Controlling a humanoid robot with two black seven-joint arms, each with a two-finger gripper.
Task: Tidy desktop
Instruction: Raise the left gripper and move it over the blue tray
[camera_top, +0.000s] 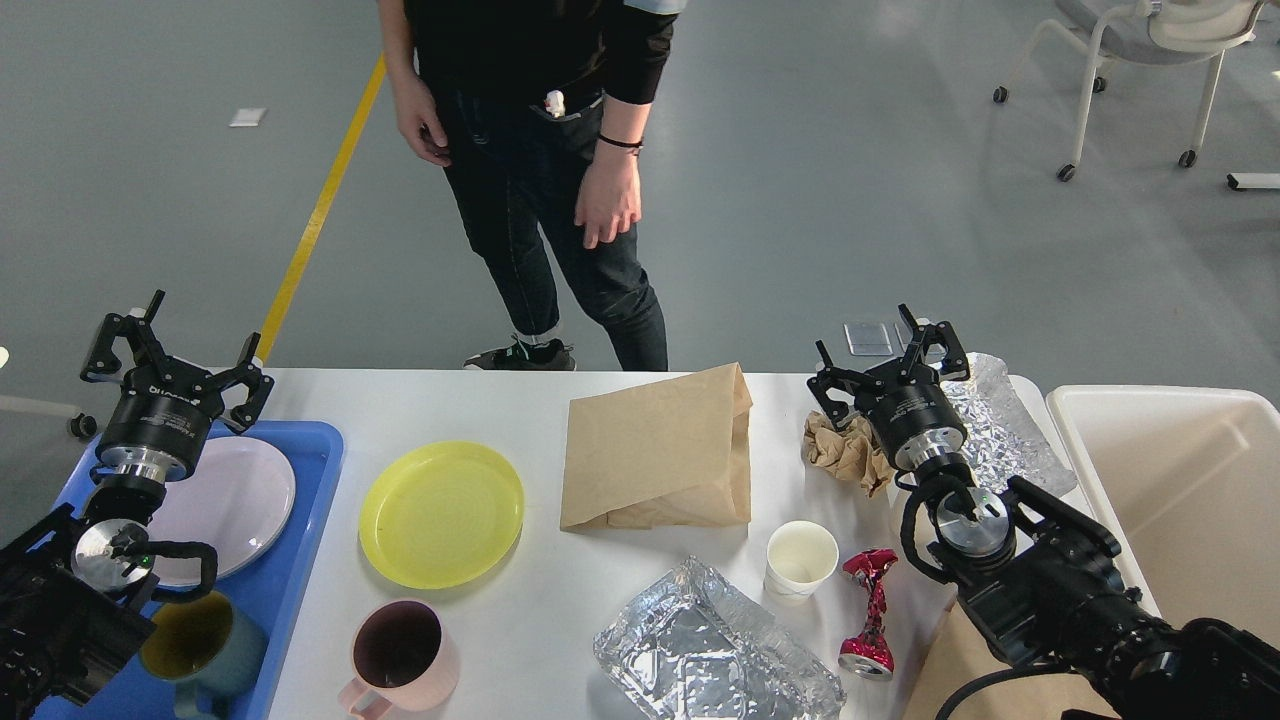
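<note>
In the blue tray (318, 470) lies a white plate (235, 500); both claws spread.

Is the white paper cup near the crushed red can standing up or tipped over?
Upright. The white paper cup stands on the desktop with its round open mouth facing up, showing its inside; whether it holds anything is unclear.

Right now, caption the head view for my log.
Both tools open and empty, left tool over blue tray, right tool above crumpled paper on cluttered desktop.
</note>
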